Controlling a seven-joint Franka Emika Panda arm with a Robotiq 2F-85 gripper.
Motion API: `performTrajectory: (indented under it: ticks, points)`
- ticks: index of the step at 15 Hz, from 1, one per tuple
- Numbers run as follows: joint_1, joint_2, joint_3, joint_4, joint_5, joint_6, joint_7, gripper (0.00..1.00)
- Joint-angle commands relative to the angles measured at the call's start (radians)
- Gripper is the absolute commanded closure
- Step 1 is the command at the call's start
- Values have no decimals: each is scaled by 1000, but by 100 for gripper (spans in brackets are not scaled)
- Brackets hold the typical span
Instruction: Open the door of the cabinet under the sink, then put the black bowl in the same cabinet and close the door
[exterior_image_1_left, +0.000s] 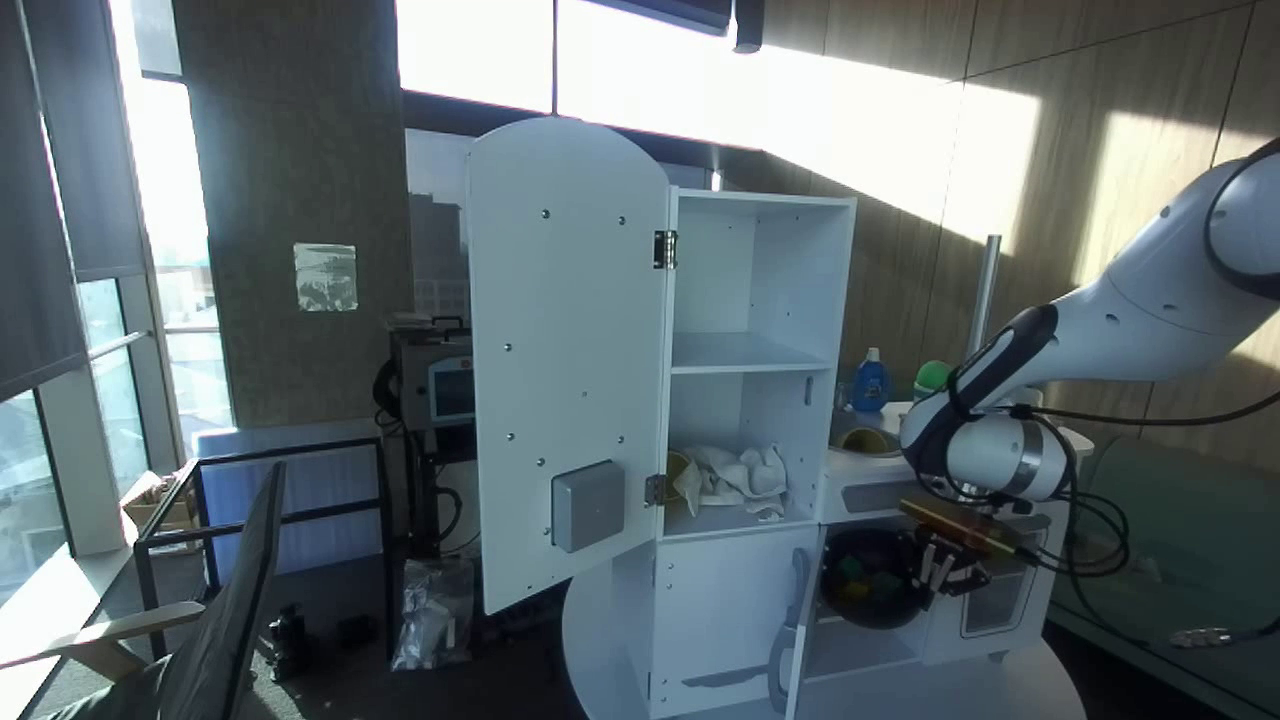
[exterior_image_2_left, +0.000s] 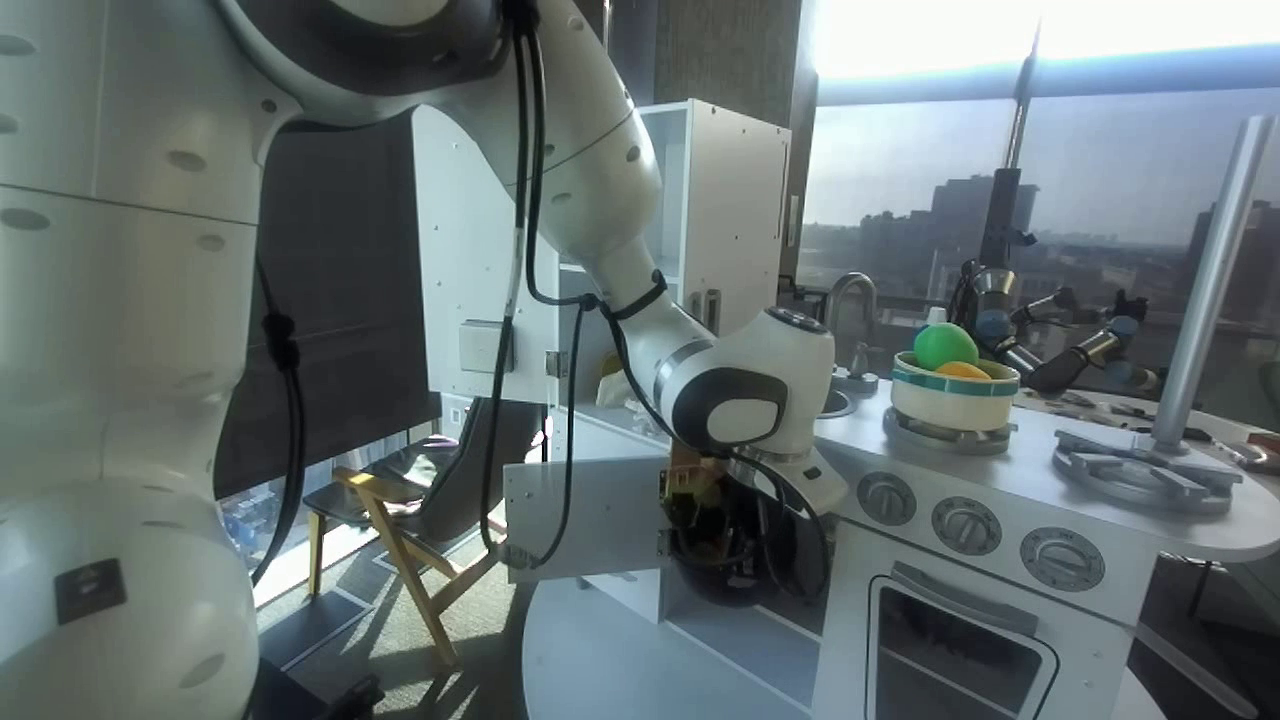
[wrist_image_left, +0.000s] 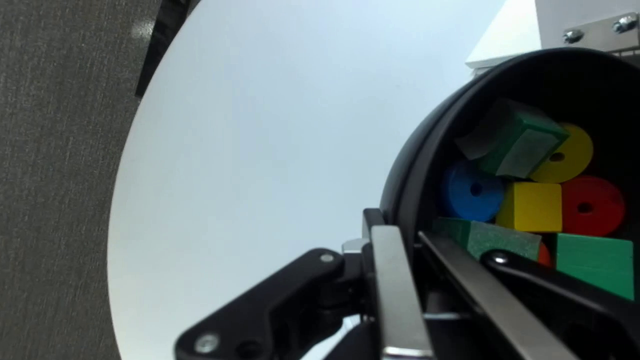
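**Black bowl (wrist_image_left: 580, 82) held at cabinet (exterior_image_1_left: 850, 652) mouth**

The gripper (wrist_image_left: 405, 231), jaws narrow, pinched the rim; coloured blocks (wrist_image_left: 536, 207) lay within. The door (exterior_image_2_left: 610, 515) stood open. Whether any part was inside the cabinet could not be determined.

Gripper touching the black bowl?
Touching. The wrist view shows the gripper shut on the rim of the black bowl, one finger against the outside, the other inside.

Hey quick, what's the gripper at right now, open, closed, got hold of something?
Gripper: closed on the rim of the black bowl, holding it with coloured blocks inside.
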Motion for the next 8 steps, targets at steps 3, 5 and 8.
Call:
performTrajectory:
  ticks: [3, 5, 8]
  points:
    - [22, 34, 1, 50, 72, 44, 44, 94]
    - [24, 40, 1, 54, 86, 57, 45, 80]
    - [27, 45, 2, 58, 90, 67, 43, 56]
